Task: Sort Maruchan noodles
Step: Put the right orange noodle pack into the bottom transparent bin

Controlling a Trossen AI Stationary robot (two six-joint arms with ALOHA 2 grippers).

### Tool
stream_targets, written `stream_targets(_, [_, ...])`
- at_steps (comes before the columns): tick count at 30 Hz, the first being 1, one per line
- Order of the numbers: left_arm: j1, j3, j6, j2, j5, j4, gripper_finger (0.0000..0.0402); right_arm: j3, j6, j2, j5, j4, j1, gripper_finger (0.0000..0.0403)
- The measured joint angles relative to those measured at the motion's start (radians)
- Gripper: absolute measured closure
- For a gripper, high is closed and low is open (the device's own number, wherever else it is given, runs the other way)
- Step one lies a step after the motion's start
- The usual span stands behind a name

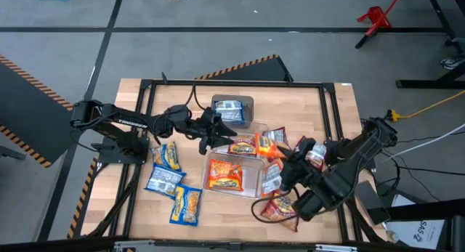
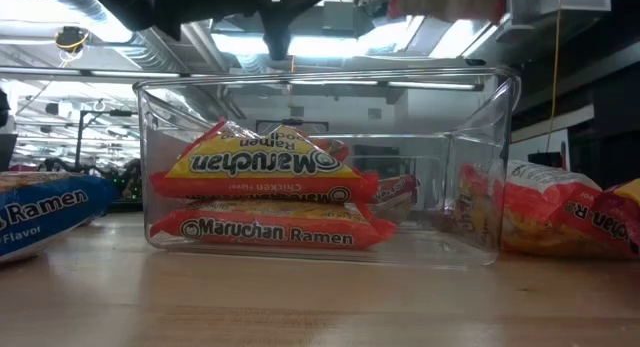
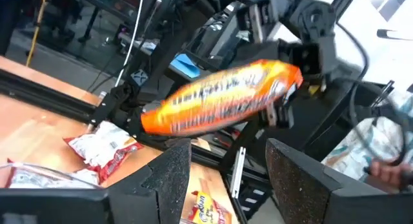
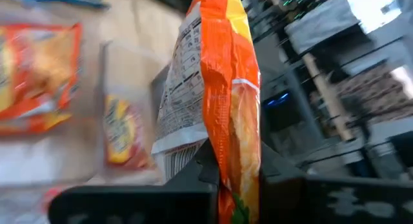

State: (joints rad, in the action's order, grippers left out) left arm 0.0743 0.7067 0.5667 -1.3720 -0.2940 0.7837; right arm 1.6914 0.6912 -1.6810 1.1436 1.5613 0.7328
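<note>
My right gripper (image 1: 283,159) is shut on an orange Maruchan packet (image 1: 269,148), held in the air just right of the table's middle. My left gripper (image 1: 214,138) hovers open to its left, its fingers apart in the left wrist view (image 3: 229,153), which faces that packet (image 3: 219,98). A clear bin (image 1: 251,181) near the middle holds two stacked orange packets (image 2: 255,197). A farther bin (image 1: 245,101) holds a blue packet (image 1: 229,111). Three blue-and-yellow packets (image 1: 166,156) lie flat at the left. Red-and-silver packets (image 1: 280,205) lie at the right. My right gripper pinches the orange packet between its two fingers at one short end (image 4: 226,179). The fingers come slanting from the table's right. The packet reaches out past the fingertips toward the left arm, nearly level and lifted clear of table and bins (image 3: 277,82).
A black frame rail (image 1: 232,83) borders the wooden table. More orange and red packets (image 1: 244,145) lie between the two bins, under both grippers. Bare wood shows at the near left corner (image 1: 145,216).
</note>
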Motion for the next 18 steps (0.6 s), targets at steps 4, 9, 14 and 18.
stream_targets(4, [-0.023, 0.000, 0.009, 0.000, 0.042, 0.021, 0.0207, 0.043, -0.184, 0.000, 0.055, -0.028, -0.032, 0.0388])
stream_targets(9, [-0.044, 0.000, 0.054, 0.000, 0.056, 0.077, 0.0207, 0.087, -0.388, 0.000, 0.126, -0.055, -0.081, 0.0388])
stream_targets(14, [-0.037, 0.000, 0.160, 0.000, 0.070, 0.093, 0.0207, 0.101, -0.531, -0.001, 0.133, -0.128, -0.124, 0.0388])
stream_targets(18, [-0.031, 0.000, -0.045, 0.000, 0.068, 0.088, 0.0207, 0.102, -0.575, -0.001, 0.076, -0.184, -0.140, 0.0388])
